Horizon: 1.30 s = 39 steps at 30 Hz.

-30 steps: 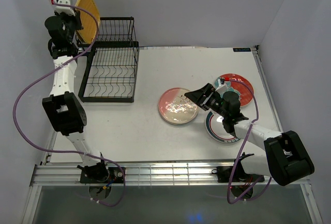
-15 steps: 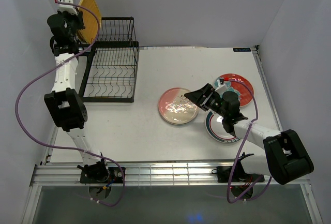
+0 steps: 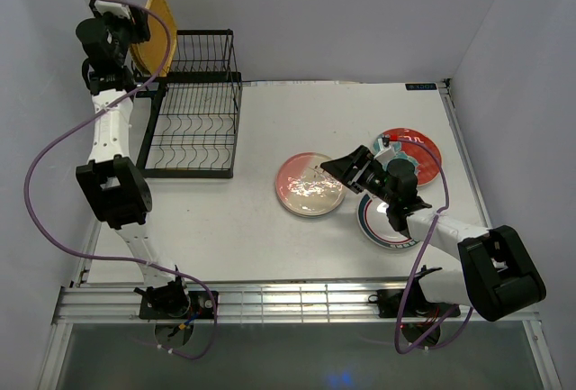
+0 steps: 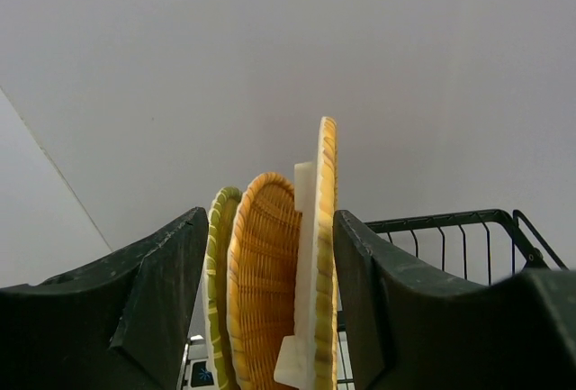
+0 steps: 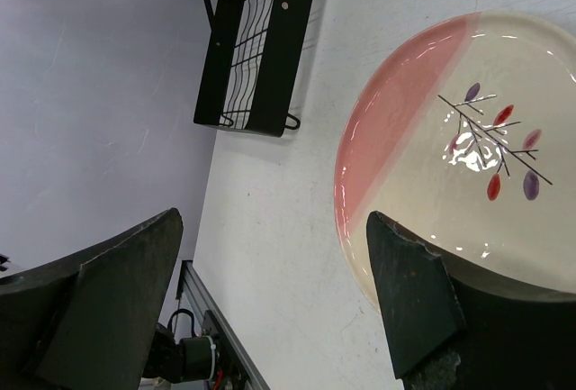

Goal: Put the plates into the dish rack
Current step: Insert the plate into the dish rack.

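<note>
Plates (image 3: 310, 183): three flat on the table (image 3: 252, 237), near right. Teal-patterned plate (image 3: 371, 225) nearest, pink-and-white plate (image 5: 468, 138) left of it, red plate (image 3: 423, 149) beyond. Right gripper (image 5: 270, 228) spread wide, empty, over the pink-and-white rim. Farther left, dish rack (image 3: 191, 129): lower slots bare, three yellow woven plates (image 4: 261, 318) upright at the far-left end. Left gripper (image 4: 268, 219) straddling them, jaws parted, apparently released. Probably under halfway.

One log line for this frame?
left gripper: open, astride woven plates at dish rack rear | right gripper: open, over pink-and-white plate
</note>
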{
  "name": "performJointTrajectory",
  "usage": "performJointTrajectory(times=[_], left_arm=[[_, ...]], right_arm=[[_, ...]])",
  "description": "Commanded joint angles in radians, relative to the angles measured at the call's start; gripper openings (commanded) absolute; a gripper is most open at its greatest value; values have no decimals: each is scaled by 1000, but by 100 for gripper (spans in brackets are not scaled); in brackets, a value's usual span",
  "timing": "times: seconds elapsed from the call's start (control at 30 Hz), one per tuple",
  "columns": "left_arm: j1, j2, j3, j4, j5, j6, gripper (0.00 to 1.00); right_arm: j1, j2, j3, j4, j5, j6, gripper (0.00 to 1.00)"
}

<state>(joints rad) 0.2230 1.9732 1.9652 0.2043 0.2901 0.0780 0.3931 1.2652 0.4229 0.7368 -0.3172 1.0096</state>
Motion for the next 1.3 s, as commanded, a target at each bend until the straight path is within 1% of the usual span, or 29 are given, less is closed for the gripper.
performJointTrajectory(times=[0.0,0.43,0.63,0.73,1.07,1.17,1.27], left_arm=[[6,-31,58,-17,-17,-3,68],[6,-8,109,-98,-9,19,66],[6,-46,61,-85,7,16,65],[6,-60,57,-100,40,14,65],[6,-97,44,-184,93,14,72],[6,-97,52,-198,113,9,73],[6,-94,58,-252,124,16,73]], right_arm=[[3,-6,40,49,-10,-11,88],[3,-10,40,46,-13,-9,88],[3,-6,42,46,-11,-11,88],[3,-1,43,46,-11,-11,88],[3,-10,40,42,-14,-11,88],[4,-12,40,42,-17,-9,88],[3,-16,40,39,-19,-9,88]])
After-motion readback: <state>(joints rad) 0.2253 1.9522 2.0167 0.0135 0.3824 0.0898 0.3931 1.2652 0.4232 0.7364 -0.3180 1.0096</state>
